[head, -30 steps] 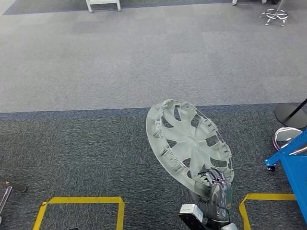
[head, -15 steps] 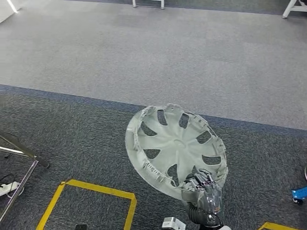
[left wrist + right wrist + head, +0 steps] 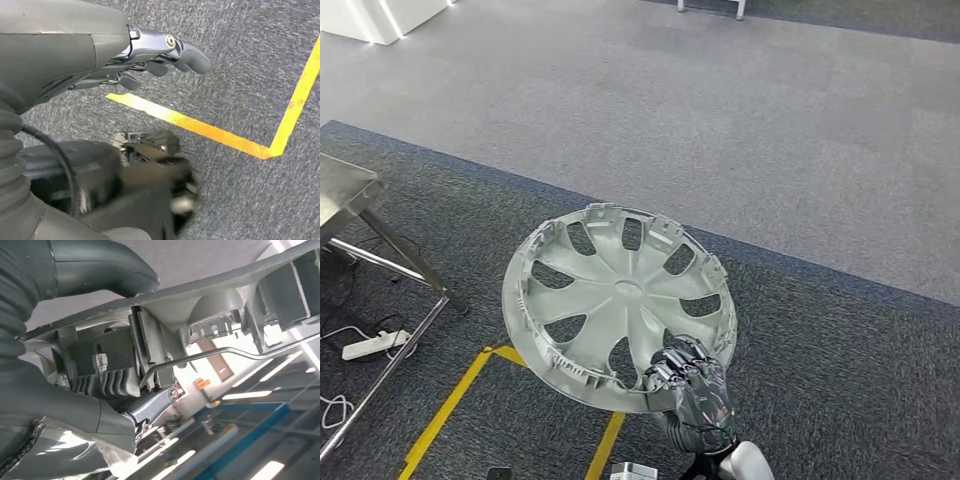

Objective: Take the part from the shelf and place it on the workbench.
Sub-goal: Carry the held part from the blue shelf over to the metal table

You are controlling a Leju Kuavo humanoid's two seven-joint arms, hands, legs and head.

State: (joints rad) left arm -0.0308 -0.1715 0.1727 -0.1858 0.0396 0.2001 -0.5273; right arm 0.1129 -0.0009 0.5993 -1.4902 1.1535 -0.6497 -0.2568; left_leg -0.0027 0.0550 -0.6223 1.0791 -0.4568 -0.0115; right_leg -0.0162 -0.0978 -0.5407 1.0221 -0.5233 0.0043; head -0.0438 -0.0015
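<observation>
The part is a silver-grey wheel cover with spoke cut-outs, held almost flat above the carpet in the head view. My right hand grips its near rim at the lower right, fingers over the edge. The right wrist view shows the cover's ribbed underside and its wire ring, with the thumb and fingers of my right hand clamped on the rim. My left hand hangs over the dark carpet with its fingers stretched out and nothing in it.
A metal table corner with slanted legs stands at the left, with a white power strip and cables on the floor beneath. Yellow floor tape marks a box below the cover. Light grey carpet stretches ahead.
The whole view has swung left: the blue stand left the picture and a metal table came in at the left. My right hand kept its hold on the wheel cover.
</observation>
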